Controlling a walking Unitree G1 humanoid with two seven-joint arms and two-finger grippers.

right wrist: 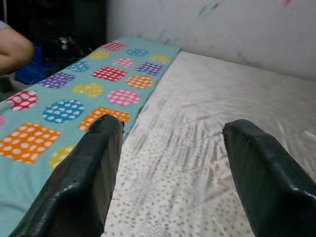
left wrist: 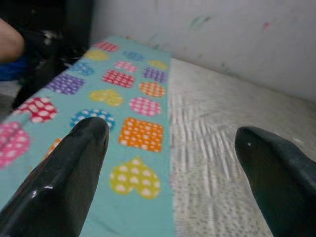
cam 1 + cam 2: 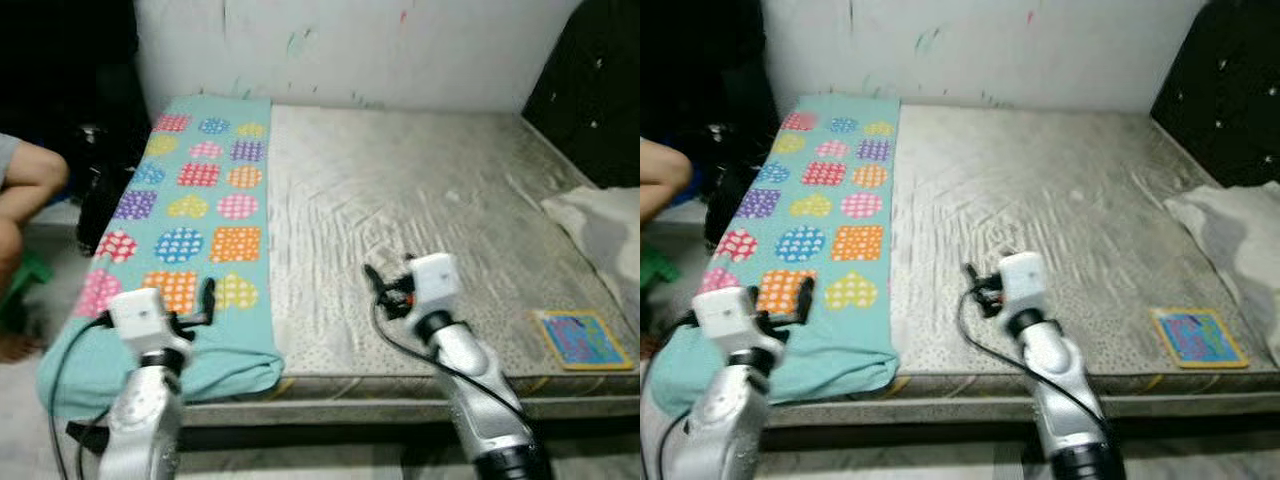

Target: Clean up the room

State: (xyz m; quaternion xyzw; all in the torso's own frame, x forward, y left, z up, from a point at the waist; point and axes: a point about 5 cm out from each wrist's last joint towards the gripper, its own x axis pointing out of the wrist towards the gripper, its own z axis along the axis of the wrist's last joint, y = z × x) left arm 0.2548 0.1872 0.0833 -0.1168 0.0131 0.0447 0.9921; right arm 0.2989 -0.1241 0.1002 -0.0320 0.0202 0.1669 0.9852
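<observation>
As I look down from the head camera, both arms are raised over the near edge of the bed, so I list things from there outward.

Left gripper (image 3: pixel 208 300): at about 7 o'clock in my view, over the near end of the blanket; jaws spread wide with nothing between them, seen plainly in the left wrist view (image 2: pixel 170 148).

Right gripper (image 3: pixel 378 285): at about 5 o'clock, over the bare mattress just right of the blanket's edge; jaws also spread wide and empty in the right wrist view (image 1: pixel 170 143).

Blanket (image 3: pixel 195 215): teal, printed with dotted hearts, circles and squares; it lies along the left side of the bed from 7 o'clock up to 11 o'clock, its near end bunched and hanging over the bed's edge.

Mattress (image 3: pixel 420 200): grey, wrinkled cover, taking up the middle of the view.

Book (image 3: pixel 582 340): flat, colourful, yellow-bordered, at 4 o'clock near the mattress's front right corner, well apart from the right gripper.

Cloth (image 3: pixel 600 225): pale, crumpled, at 3 o'clock on the bed's right edge.

Person (image 3: pixel 25 190): a bent limb at 9 o'clock, beside the bed.

Wall (image 3: pixel 350 45): white, marked, at 12 o'clock behind the bed.
</observation>
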